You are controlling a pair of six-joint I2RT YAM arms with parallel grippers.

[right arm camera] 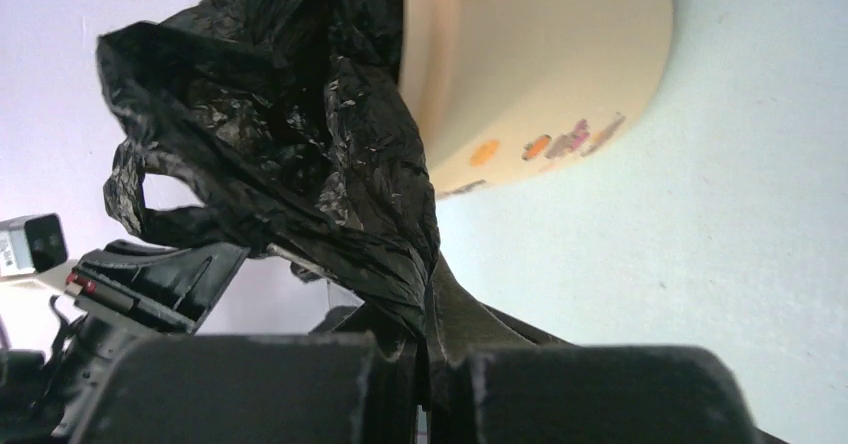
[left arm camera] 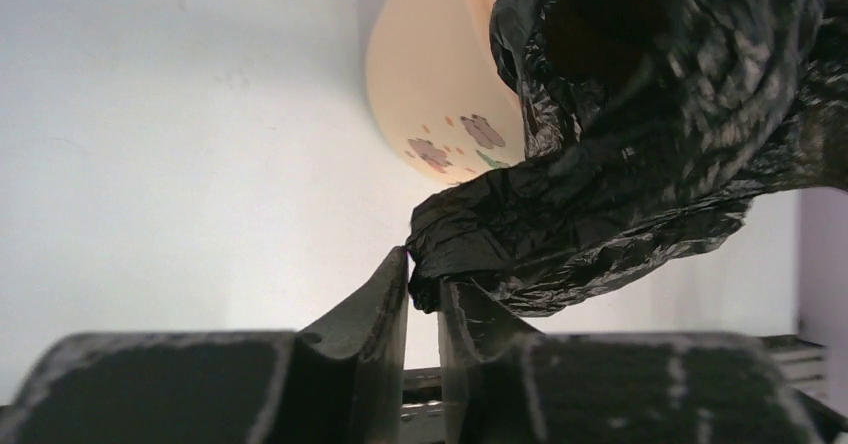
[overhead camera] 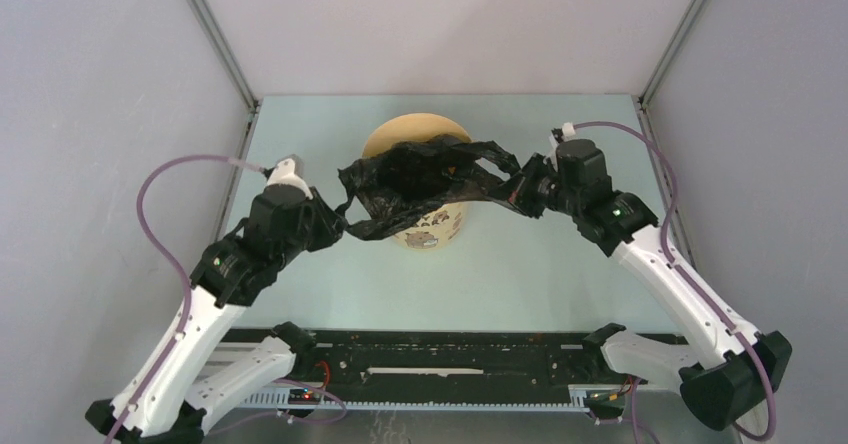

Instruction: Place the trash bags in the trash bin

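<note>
Your left end effector [overhead camera: 344, 226] is pressed nearly together on a lower corner of the black trash bag [overhead camera: 420, 186], with the crinkled film caught between its fingertips. Your right end effector [overhead camera: 512, 192] is pressed together, pinching the bag's opposite edge. Between them the bag hangs stretched in the air, draped across the mouth and front of the pale yellow trash bin [overhead camera: 400, 132]. A loop handle droops on the left side. The bin stands upright on the tabletop [overhead camera: 540, 284], near the middle of its far edge. Small cartoon prints show on its wall.
</note>
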